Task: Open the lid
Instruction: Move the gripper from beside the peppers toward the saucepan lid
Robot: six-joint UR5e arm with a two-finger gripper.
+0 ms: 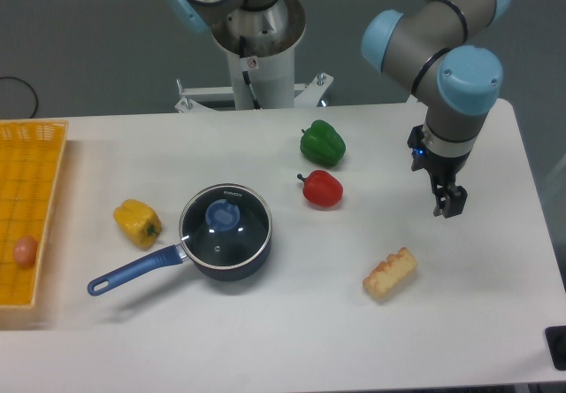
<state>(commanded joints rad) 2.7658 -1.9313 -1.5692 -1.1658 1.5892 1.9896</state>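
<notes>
From the one fixed camera, the white table [292, 322] had a dark blue saucepan [232, 260] sitting near its middle, a bit to the left. The lid [225, 225] sat flat on top of the saucepan, covering it, and its blue knob [222, 215] pointed up. The pan's blue handle [133, 271] stuck out to the lower left.

A yellow pepper [137, 221] lay just left of the pan. A red pepper [322, 188] and a green pepper [322, 142] sat to the upper right of it, close to each other. A piece of bread [390, 273] lay to the right (lower down than the peppers).

The gripper [448, 205] hung over the right side of the table, well apart from the lid, pointing down. It held nothing. Its jaws were apart.

At the far left was a yellow basket [35, 136] with a small pinkish egg-like thing [25, 251] inside.
</notes>
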